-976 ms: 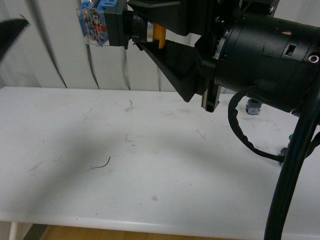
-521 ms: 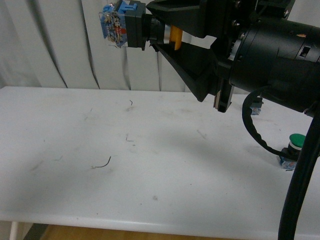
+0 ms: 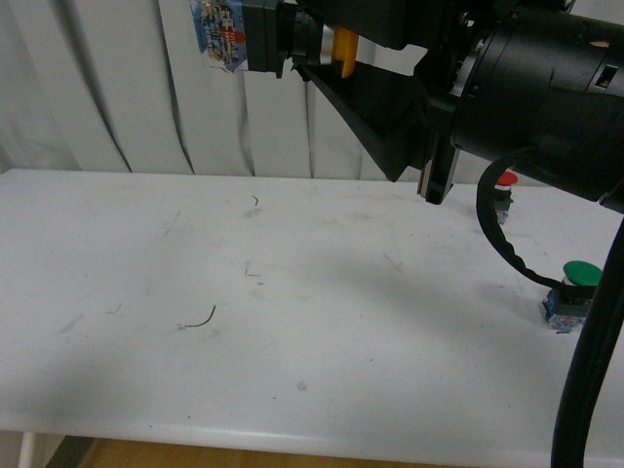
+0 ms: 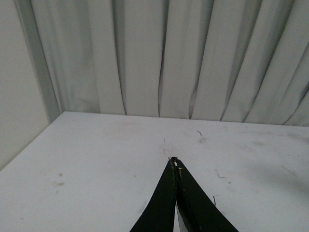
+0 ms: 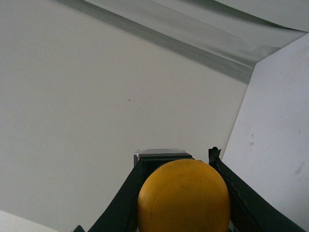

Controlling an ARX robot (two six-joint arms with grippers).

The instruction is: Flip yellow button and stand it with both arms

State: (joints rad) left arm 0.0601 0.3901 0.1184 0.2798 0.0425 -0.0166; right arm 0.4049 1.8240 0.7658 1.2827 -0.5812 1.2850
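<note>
Your right gripper is pinching the yellow button, one finger on either side of the orange cap (in the right wrist view that cap fills the gap between them). The button lies sideways, high above the white table and in front of the curtain, with its blue contact block pointing to the robot's left. Your left gripper hangs over the table with its fingers pressed together tip to tip. On the table's right side stand a red-capped button and, nearer the camera, a green-capped button.
</note>
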